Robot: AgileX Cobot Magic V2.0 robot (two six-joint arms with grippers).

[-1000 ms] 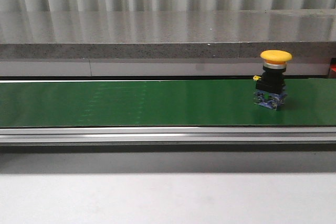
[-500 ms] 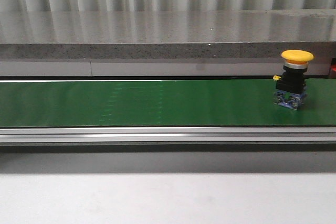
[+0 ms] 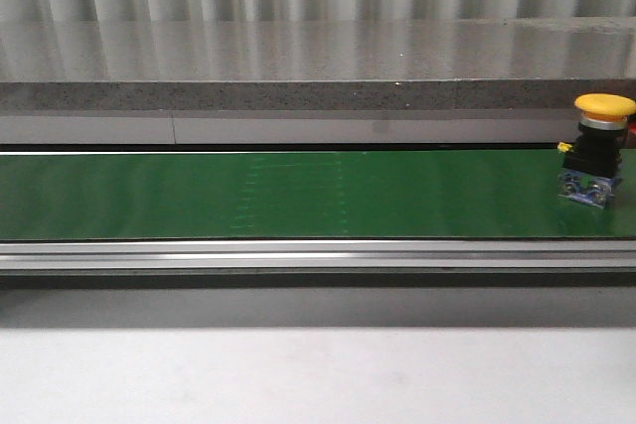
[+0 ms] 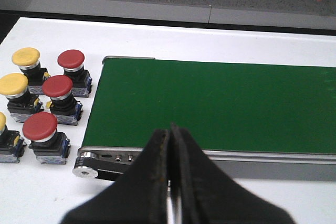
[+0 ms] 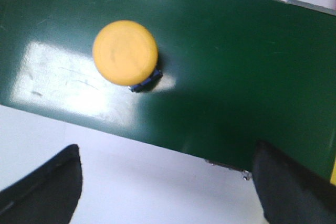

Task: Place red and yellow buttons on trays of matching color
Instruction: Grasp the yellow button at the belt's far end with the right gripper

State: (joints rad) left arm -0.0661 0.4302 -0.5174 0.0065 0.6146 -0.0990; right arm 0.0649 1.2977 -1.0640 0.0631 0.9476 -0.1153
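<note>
While the green conveyor belt (image 3: 298,196) filled most of the scene, stretching across the table in front of a long grey stone ledge (image 3: 298,67), one yellow button (image 3: 604,161) stood upright on it at the far right end in the front view, almost at the edge of the picture. From the right wrist camera the same button showed from above, its round cap (image 5: 125,52) over a small dark body with a blue base. The right gripper (image 5: 168,187) hung above it with its two fingers spread wide and nothing between them. The left gripper (image 4: 169,182) was pressed fully together, empty, near the roller end of the belt. Beside that end, on the white table (image 4: 210,38), waited a group of spare red and yellow buttons (image 4: 42,103), standing close to each other. No tray could be seen in any view. I judged the button to be rigid plastic, light and top-heavy, with a smooth domed cap that could slip. It seemed safer to take it by the square body under the cap, from two opposite sides.
</note>
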